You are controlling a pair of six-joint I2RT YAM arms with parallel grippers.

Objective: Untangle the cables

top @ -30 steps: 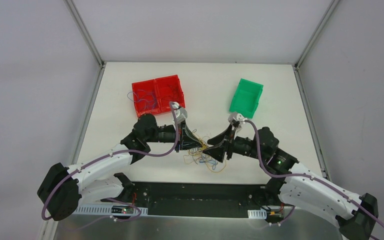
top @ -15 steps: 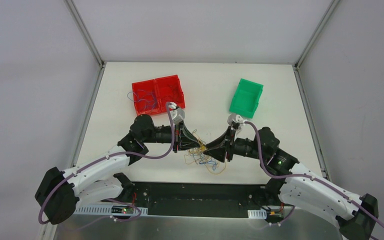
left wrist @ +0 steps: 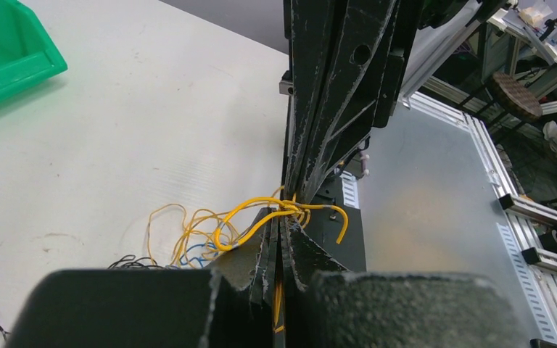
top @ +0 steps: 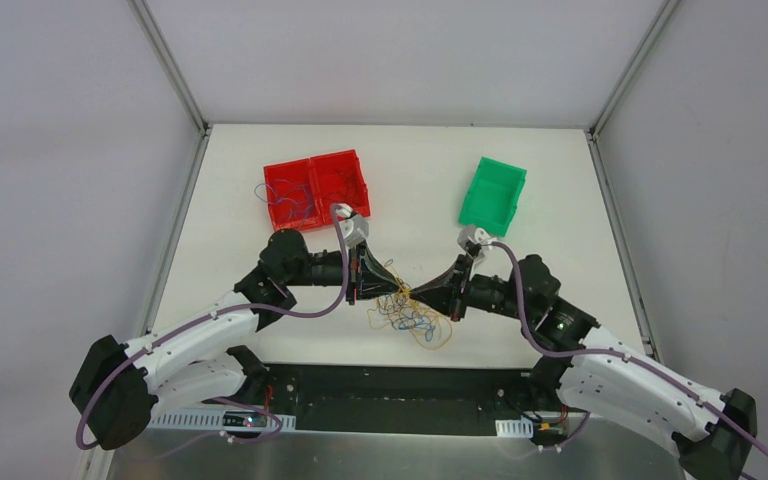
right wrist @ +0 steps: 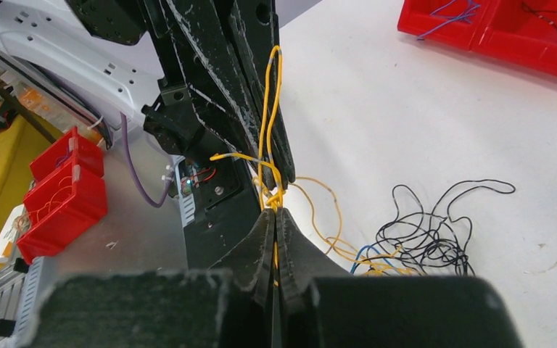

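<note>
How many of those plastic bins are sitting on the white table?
3. A left red bin and a right red bin stand side by side, far left; a green bin sits far right. None seems hidden.

a: we see white shells on the left arm [top: 195, 335] and right arm [top: 625, 385], with black joints.
b: we also see purple cables [top: 300, 312] and the left gripper [left wrist: 283, 221], black and scuffed.

Bright even light; soft shadows; wrist-view foregrounds seemingly blurred.

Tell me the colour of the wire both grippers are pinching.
Yellow: the wire shows best in the right wrist view.
</note>
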